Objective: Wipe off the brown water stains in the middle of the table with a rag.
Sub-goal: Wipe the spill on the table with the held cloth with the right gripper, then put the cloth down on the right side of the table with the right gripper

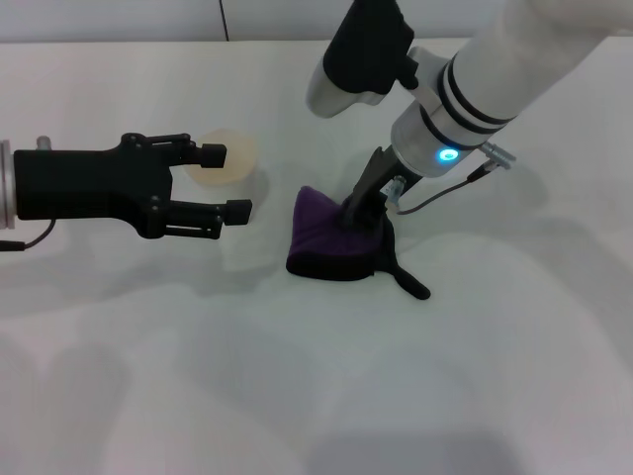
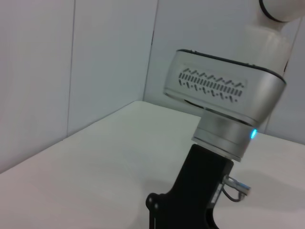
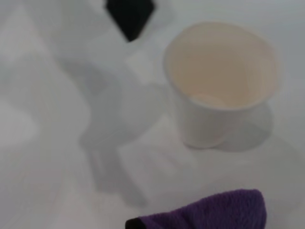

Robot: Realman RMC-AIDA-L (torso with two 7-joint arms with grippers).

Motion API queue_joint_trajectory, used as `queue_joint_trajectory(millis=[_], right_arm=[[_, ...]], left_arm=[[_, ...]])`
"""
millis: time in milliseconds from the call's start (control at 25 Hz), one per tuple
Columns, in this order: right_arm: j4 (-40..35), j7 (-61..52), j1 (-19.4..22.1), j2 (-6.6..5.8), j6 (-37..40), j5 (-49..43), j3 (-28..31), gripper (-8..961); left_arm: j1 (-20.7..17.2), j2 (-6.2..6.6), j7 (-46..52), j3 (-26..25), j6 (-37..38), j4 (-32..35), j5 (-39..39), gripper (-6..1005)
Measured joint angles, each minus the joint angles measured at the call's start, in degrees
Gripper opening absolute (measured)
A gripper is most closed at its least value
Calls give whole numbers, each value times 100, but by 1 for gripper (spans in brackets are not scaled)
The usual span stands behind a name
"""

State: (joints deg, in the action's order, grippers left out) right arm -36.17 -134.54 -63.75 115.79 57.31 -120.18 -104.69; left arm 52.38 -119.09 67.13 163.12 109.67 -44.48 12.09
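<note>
The brown stains cannot be seen in any view; they may be under the rag (image 1: 321,237), but that cannot be told. The right gripper (image 1: 364,223) comes down from the top right, and its fingertips are pressed into the rag, so their ends are hidden in the cloth. The fingers look close together and pinch the rag on its right side. The right wrist view shows none of that gripper's own fingers, but it does show a white cup and a purple corner of the rag at the edge of the picture.

The rag sits near the middle of the table (image 1: 316,396), bunched into a small heap. Its purple part lies to the left of the fingers and its black edge runs along the front. A short black tab (image 1: 410,282) sticks out from the heap toward the front right (it lies flat on the table). The heap is a bit longer from left to right than from front to back.

A white cup (image 1: 224,158) stands upright to the left of the rag and a little farther back, apart from it. The left gripper (image 1: 232,181) hangs on the left side, pointing right, with its fingers spread wide and nothing between them. The cup sits behind its upper finger, so part of the cup is covered.

The left wrist view shows only the right arm and bare table.
</note>
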Motion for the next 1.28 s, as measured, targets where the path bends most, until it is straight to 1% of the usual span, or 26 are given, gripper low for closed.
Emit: queue_joint_trajectory(millis=[360, 600, 920, 1080, 1280], right_arm=[[68, -10, 123, -10, -140, -92, 115, 99], [86, -19, 284, -12, -133, -383, 599, 101], [28, -69, 487, -35, -166, -440, 790, 103], [-168, -72, 744, -40, -152, -529, 1095, 104], [-784, -72, 1297, -42, -85, -622, 1411, 105]], left_arm=[[0, 0, -11, 0, -19, 5, -6, 860], [-1, 13, -14, 0, -92, 138, -15, 860], [-19, 18, -24, 0, -151, 151, -19, 860], [-26, 18, -25, 0, -160, 150, -22, 860], [-33, 18, -25, 0, -207, 150, -22, 860]])
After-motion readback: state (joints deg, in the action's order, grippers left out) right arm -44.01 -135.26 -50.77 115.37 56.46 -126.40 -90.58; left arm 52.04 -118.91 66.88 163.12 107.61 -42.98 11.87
